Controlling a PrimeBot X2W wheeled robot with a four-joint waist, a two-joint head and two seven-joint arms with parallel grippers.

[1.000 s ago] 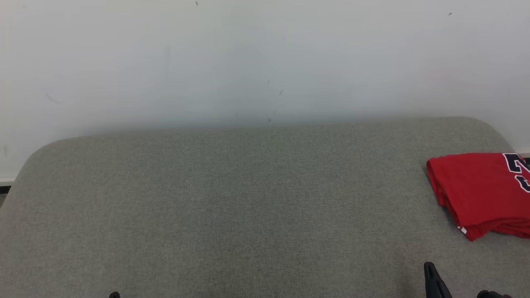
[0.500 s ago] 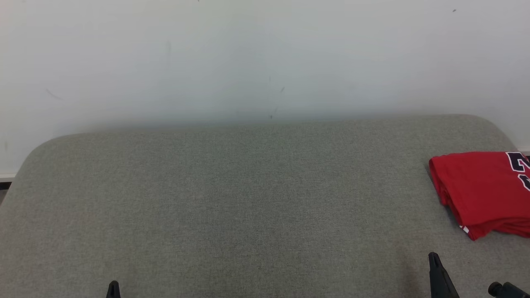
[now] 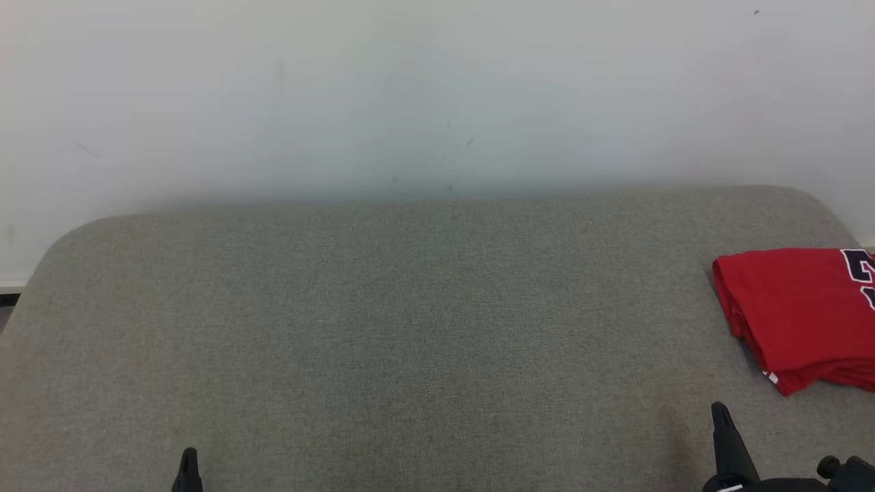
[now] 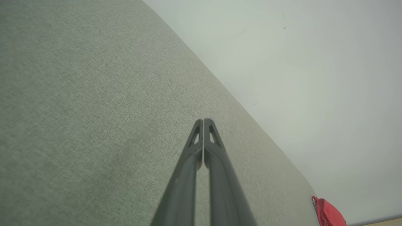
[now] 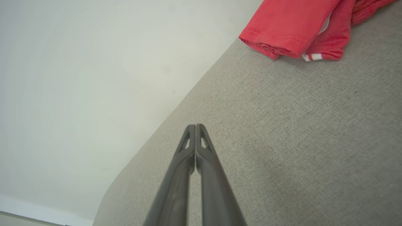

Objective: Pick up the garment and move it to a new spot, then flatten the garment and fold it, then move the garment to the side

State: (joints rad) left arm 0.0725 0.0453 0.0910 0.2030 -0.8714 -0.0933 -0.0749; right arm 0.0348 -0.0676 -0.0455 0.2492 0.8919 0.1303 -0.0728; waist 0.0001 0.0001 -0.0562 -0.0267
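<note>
Here, folded red garment [image 3: 796, 311] lies on grey surface [image 3: 410, 328].

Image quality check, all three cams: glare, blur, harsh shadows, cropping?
Head view: flat diffuse light, no glare; red garment cropped by the right edge, thin soft shadow along its left fold. Left wrist view: left gripper sharp at the tips, blurred toward the bottom edge. Right wrist view: same blur on right gripper; garment hem crisp.
</note>
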